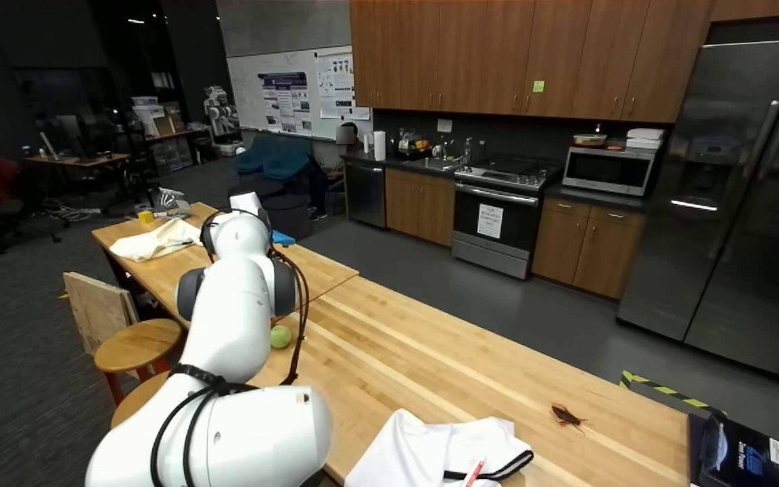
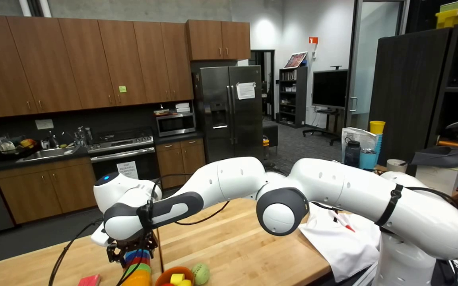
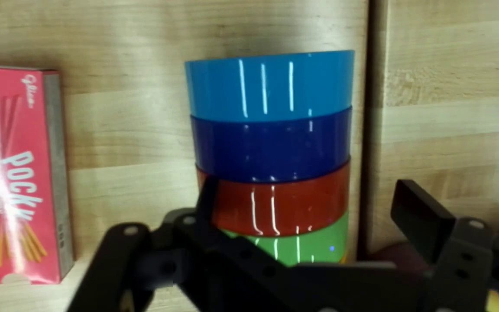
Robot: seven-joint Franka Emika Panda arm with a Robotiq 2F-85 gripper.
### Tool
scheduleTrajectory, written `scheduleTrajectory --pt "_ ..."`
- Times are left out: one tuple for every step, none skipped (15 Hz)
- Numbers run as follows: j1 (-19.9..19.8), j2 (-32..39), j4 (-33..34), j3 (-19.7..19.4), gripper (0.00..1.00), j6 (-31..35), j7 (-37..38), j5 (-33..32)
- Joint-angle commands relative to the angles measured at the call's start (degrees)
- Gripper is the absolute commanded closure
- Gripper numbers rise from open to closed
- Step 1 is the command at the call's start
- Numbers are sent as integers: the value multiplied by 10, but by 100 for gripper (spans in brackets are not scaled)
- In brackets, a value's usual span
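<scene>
Clearly, the jaws are standing wide apart, seemingly giving the stacked cups room between them, near a Pocky box

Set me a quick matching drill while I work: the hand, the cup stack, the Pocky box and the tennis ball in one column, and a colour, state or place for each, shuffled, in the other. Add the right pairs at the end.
Column one
1. hand
2. cup stack
3. Pocky box
4. tennis ball

Column two
A. pink front, grey side
B. just right of the orange bowl in an exterior view
C. light blue, dark blue, red and green in the wrist view
D. dark, standing open

Right pairs: 1-D, 2-C, 3-A, 4-B
</scene>
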Motion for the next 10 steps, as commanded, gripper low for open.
scheduleTrajectory --pt "11 19 50 -19 0 -69 3 10" --pt "12 21 56 -22 0 -81 3 10" --pt "13 24 60 -23 0 -92 3 10" --pt "15 27 65 -25 18 -99 2 9" --pt "16 29 69 -28 26 -105 2 9" --pt "17 31 75 -28 31 -108 1 11" --pt "16 34 80 -28 39 -112 0 13" --pt "16 36 83 -27 46 -114 0 14" --pt "14 36 88 -27 52 -116 0 17" --pt "14 37 92 -27 59 -119 1 19"
